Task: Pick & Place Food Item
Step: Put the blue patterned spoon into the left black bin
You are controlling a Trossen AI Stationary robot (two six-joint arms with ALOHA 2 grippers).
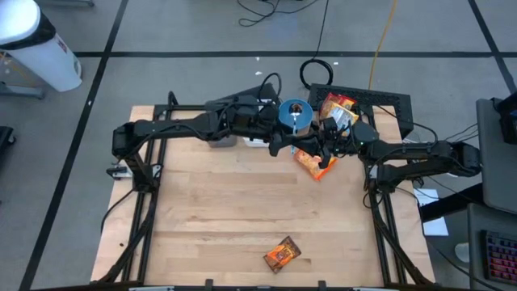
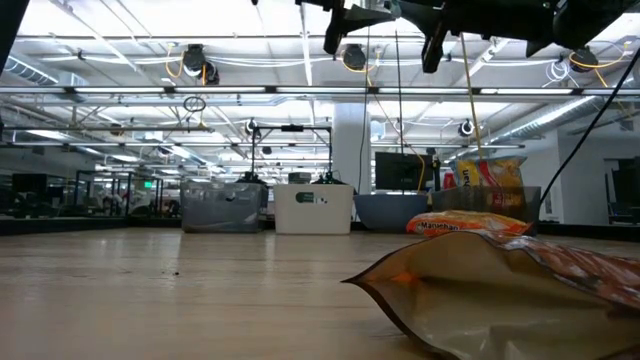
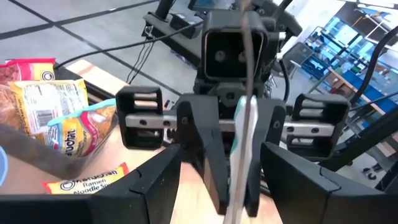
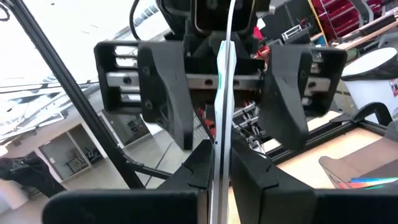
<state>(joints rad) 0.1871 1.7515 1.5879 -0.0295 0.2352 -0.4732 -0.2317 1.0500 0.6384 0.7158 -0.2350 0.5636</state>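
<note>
A thin flat packet (image 3: 242, 134), white with a teal stripe and seen edge-on, is held up over the far middle of the table. My right gripper (image 4: 221, 180) is shut on it. My left gripper (image 3: 233, 199) faces it from the table's left and is open, one finger on either side of the packet (image 4: 222, 93), apart from it. In the high view the two grippers meet, left (image 1: 297, 144) and right (image 1: 329, 144). Below them an orange packet (image 1: 313, 164) lies flat on the table. My right gripper pinches the flat packet's edge (image 4: 219, 155) between its two fingers (image 3: 211, 158). The fingers come nearly level from the table's right. The packet stands on edge, reaching toward my left gripper, clear of the table.
A black bin (image 1: 380, 101) at the far right holds several packets (image 3: 62, 118). A blue round thing (image 1: 295, 113) stands behind the grippers. Another orange packet (image 1: 282, 255) lies near the front edge. The wood between is bare.
</note>
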